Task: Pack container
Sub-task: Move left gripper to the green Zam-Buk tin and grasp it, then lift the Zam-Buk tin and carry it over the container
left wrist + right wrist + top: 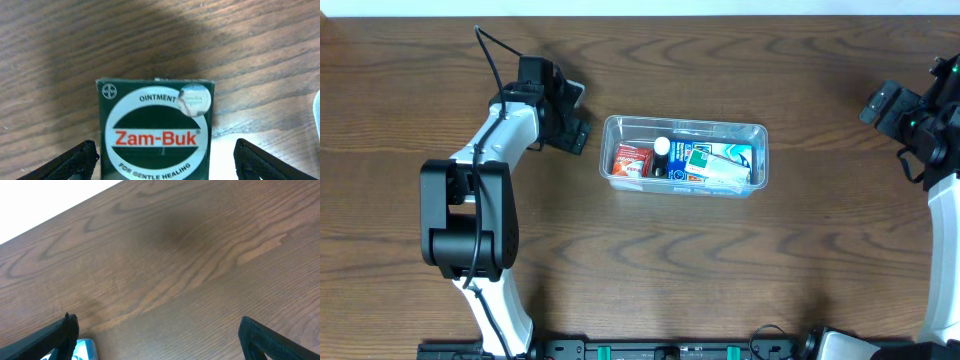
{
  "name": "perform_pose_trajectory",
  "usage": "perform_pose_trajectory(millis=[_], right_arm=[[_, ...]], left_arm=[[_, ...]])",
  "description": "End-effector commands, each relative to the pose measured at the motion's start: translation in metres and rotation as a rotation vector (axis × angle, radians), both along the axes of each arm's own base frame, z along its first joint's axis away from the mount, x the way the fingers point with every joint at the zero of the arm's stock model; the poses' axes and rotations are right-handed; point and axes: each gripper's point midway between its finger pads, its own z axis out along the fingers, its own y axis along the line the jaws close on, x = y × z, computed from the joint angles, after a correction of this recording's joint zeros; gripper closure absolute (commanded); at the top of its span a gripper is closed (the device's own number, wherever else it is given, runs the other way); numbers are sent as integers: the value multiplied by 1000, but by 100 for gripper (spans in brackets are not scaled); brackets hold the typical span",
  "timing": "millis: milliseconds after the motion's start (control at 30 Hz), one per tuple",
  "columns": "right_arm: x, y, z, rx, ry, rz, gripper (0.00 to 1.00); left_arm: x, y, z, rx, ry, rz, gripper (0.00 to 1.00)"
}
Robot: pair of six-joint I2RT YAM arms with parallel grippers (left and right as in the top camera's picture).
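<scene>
1. The container point(720, 123) is sitting near the middle of the table point(720, 280), its long sides running left to right. Bare wood is lying open off all four of its edges.
2. It is holding a red packet point(632, 160) at its left end and a white-capped dark bottle point(662, 150) just beside that. Blue and green packets point(720, 160) are filling the right part, and a strip along the far wall is showing bare.
3. The left gripper point(165, 152) is hovering near the container's left end. Its jaws are spread wide and clamping nothing.
4. A green Zam-Buk box point(155, 125) is lying on the wood between its fingers point(75, 162). One finger is sitting just beside the box's edge, though I cannot tell whether it is touching. The other is standing clear, leaving open room on that side.
5. The right gripper point(160, 345) is hanging by the table's right edge, well apart from the container, jaws wide and empty over bare wood.
6. A light-blue scrap point(84, 349) is peeking out beside one of its fingers, too cut off to identify.
</scene>
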Motion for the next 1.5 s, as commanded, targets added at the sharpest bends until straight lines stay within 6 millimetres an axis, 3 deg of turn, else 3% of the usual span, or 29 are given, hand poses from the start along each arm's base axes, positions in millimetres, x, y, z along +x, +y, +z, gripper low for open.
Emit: perform_pose_trajectory(millis=[0,467,833,967,1133,1333,1467], right_arm=[[0,-2,3,4,-8,-14,1],[0,-2,3,4,-8,-14,1],[0,-2,3,4,-8,-14,1],[0,-2,3,4,-8,-14,1],[0,-2,3,4,-8,-14,1],[0,-2,3,4,-8,-14,1],[0,-2,3,4,-8,-14,1]], left_arm=[[0,-3,-4,-19,18,18,12],[3,-2,-5,4,-4,-39,12],[1,-2,-21,5,26,-39,12],[1,-2,-21,5,26,-38,23],[0,-2,-21,5,28,-38,43],[-1,-2,-15,-16,33,27,45],[2,-2,11,-55,5,127,45]])
